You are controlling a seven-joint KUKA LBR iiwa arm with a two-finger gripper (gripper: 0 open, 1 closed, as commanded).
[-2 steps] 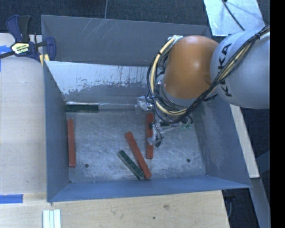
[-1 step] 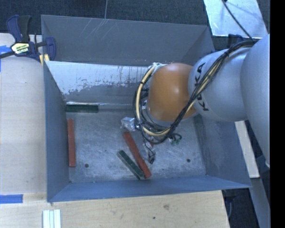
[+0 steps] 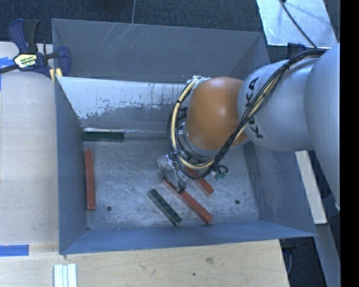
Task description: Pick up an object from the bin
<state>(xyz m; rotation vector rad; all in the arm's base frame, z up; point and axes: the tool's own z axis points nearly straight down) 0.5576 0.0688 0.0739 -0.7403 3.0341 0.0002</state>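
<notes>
Grey sheet metal is making up the bin [image 3: 161, 52], its floor scuffed and speckled, its back wall scratched. Toward the front edge, a little right of centre, the gripper [image 3: 178, 181] is hanging low under the arm's orange cover [image 3: 212, 115], over the upper end of a red bar [image 3: 194, 207] that is lying slantwise on the floor. Whether it is standing wide or narrow I cannot tell, since wrist and cables are hiding it. Just beside that bar, on its left, a green bar [image 3: 164, 207] is lying nearly parallel, and a short red bar [image 3: 204, 186] is poking out on its right, close to it or touching. Well apart, a long red bar [image 3: 90, 178] is running along the left wall and a second green bar [image 3: 103, 136] is resting by the back left corner. All are looking like thin, flat, straight-edged sticks, likely stiff and light, plastic or painted wood. Lying flat, the red bar is offering little height, so a pinch across its narrow width, near the middle to keep it level, is seeming the best hold; a smooth face may be making it slippery
</notes>
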